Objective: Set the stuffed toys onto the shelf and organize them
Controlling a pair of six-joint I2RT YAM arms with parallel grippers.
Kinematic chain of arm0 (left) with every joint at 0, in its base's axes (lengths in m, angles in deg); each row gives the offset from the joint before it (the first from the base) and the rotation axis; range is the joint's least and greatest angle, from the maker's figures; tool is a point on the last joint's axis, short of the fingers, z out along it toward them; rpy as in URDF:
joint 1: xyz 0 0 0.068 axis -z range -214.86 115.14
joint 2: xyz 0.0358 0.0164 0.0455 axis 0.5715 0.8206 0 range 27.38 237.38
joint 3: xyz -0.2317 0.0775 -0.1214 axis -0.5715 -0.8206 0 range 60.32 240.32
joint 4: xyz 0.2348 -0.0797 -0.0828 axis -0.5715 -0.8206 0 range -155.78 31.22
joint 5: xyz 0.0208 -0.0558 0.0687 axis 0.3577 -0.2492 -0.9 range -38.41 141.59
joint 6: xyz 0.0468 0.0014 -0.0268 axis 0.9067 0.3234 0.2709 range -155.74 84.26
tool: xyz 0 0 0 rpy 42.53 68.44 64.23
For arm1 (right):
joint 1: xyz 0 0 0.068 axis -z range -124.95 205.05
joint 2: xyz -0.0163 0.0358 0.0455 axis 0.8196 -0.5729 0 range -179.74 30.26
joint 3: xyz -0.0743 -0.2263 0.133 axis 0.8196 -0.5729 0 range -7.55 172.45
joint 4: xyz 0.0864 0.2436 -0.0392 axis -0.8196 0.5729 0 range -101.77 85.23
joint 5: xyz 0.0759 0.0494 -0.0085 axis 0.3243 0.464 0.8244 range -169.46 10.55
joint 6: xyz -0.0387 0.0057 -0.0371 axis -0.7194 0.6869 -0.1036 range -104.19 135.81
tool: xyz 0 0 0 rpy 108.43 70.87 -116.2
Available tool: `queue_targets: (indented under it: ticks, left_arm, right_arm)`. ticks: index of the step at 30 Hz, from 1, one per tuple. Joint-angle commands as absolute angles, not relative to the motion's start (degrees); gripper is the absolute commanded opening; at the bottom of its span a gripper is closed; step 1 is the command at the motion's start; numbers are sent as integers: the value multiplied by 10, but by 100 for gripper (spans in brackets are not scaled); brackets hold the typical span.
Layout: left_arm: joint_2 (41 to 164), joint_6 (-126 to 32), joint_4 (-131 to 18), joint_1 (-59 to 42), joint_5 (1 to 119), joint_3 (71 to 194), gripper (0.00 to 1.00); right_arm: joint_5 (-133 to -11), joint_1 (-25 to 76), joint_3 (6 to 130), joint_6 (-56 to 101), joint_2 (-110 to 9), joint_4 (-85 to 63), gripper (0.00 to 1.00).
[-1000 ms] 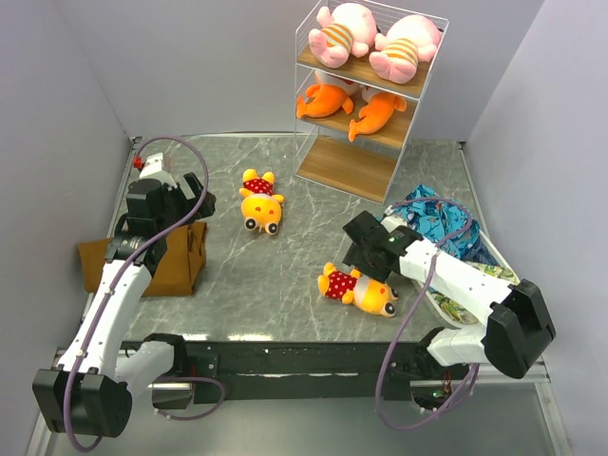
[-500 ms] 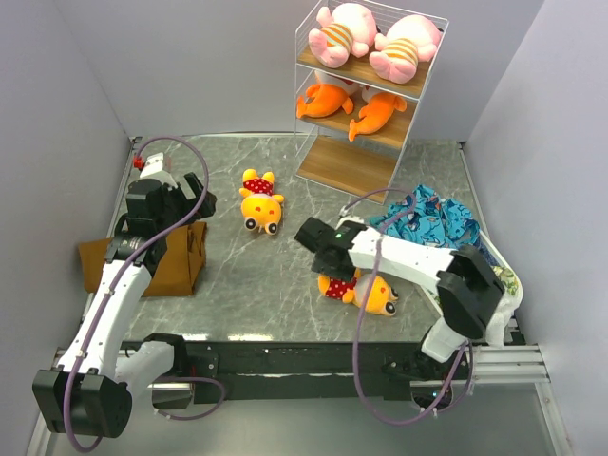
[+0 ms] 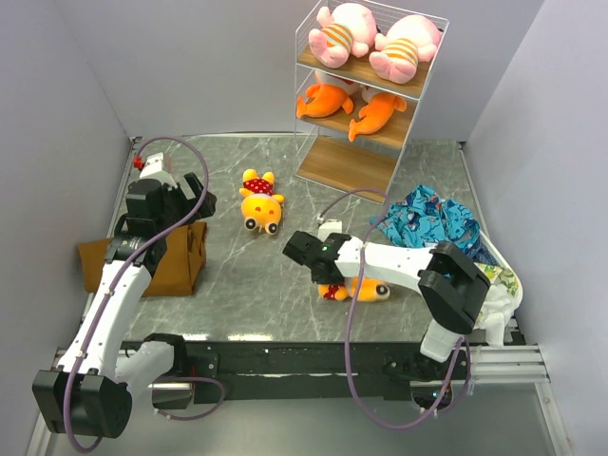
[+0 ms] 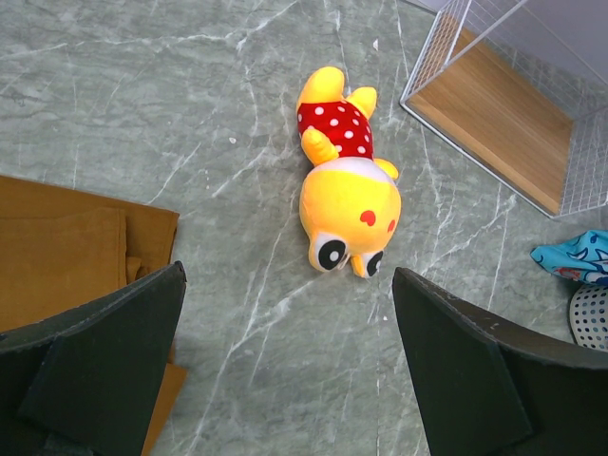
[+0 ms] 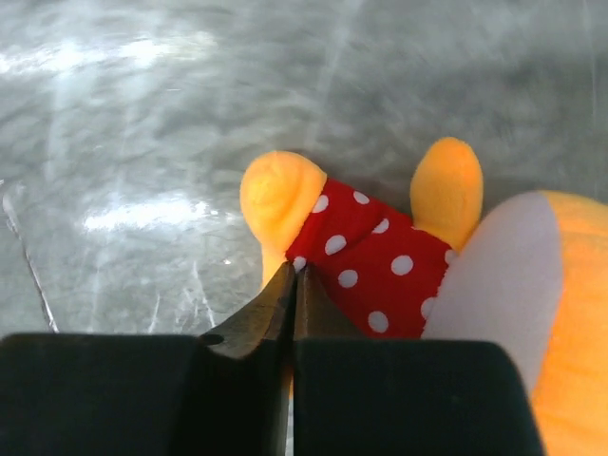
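Down on the marble table, looking at right gripper clenched shut against one yellow polka-dot toy, left gripper gaping wide off to the left of the second toy.

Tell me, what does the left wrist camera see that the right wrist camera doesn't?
Only left wrist: the brown cloth, the lowest board of the shelf, a corner of blue cloth, the first yellow toy lying whole, the left hand wide open. Only right wrist: the second yellow toy close up, the right hand shut at its shirt's edge; whether fabric is caught is unclear. Both: the marble table, and a yellow toy in red polka dots, a different one each.
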State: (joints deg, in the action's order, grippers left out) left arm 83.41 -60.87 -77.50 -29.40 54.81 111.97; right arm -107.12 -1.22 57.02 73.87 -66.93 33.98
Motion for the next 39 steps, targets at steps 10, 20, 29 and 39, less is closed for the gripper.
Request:
queue_targets:
  ticks: [10,20,29,39]
  left_arm:
    - [817,-605,-756,-291,541,1114,96]
    - [818,-606,-757,-291,531,1116,96]
    - [811,-607,-760,-291,518,1114,96]
    - [810,-606,-766,-291,497,1118,96]
  right_arm:
    - [-915,-19,537,124,-551,12,0]
    - [-973,-9,534,-168,-627,5,0]
    - [-1011,53,581,-269,-670,-57,0]
    - [-968,172,590,-396,-698,-171,0]
